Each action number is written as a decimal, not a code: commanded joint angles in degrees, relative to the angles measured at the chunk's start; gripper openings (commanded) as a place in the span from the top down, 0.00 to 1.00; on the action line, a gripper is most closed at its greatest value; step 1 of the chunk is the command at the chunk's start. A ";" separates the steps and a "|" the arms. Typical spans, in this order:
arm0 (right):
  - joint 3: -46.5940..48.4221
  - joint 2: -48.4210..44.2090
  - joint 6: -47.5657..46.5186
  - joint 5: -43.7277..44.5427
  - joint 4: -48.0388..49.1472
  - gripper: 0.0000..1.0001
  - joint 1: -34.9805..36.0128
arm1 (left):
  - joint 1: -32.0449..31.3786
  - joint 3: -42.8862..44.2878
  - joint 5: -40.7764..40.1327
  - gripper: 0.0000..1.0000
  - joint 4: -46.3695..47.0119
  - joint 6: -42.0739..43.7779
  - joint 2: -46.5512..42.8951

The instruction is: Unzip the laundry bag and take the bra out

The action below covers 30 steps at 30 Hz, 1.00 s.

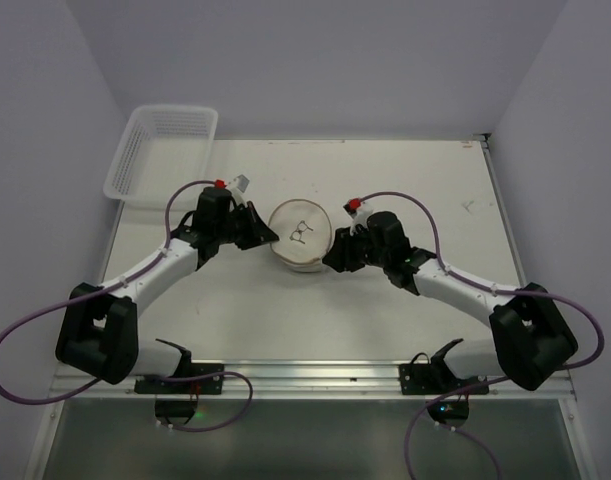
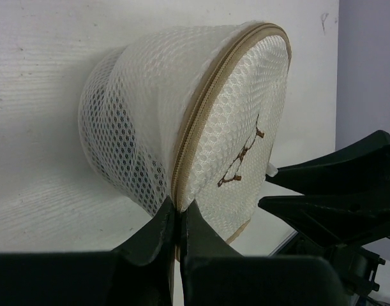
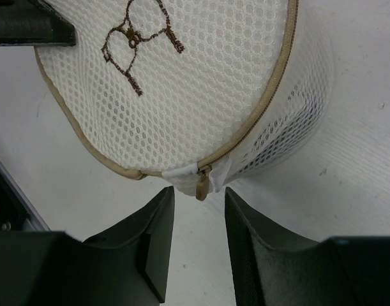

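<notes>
The laundry bag [image 1: 301,238] sits on the desk [image 1: 405,180] between the two claws, a round white mesh drum. Its flat face with the brown bra icon [image 1: 300,233] is turned upward, so its short axis stands about upright, and its curved wall shows on the side nearest the arm bases. A tan zipper [image 2: 201,115] runs round the rim of that top face and is closed along the stretch in view. Something dark shows through the mesh wall [image 2: 121,146]; what it is cannot be told.

The left claw [image 2: 177,223] is pinched nearly closed on the bag's rim, with the zipper seam caught between its fingertips and the bag stretching away straight ahead of it. From its own camera the icon face lies to the right of the seam and the drum wall to the left.

The right claw [image 3: 199,217] reaches in from the opposite side, its jaws parted by a narrow gap and holding nothing. The zipper pull [image 3: 202,185] hangs just ahead of that gap, beside a white fabric tab, not yet between the fingers [image 3: 157,233].

A white lattice basket [image 1: 163,152] stands well beyond the left claw, out to its left.
</notes>
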 commanded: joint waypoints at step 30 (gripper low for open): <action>0.83 -0.31 0.50 6.89 -0.41 1.00 0.22 | 0.84 1.89 2.18 1.00 -2.15 1.63 -0.26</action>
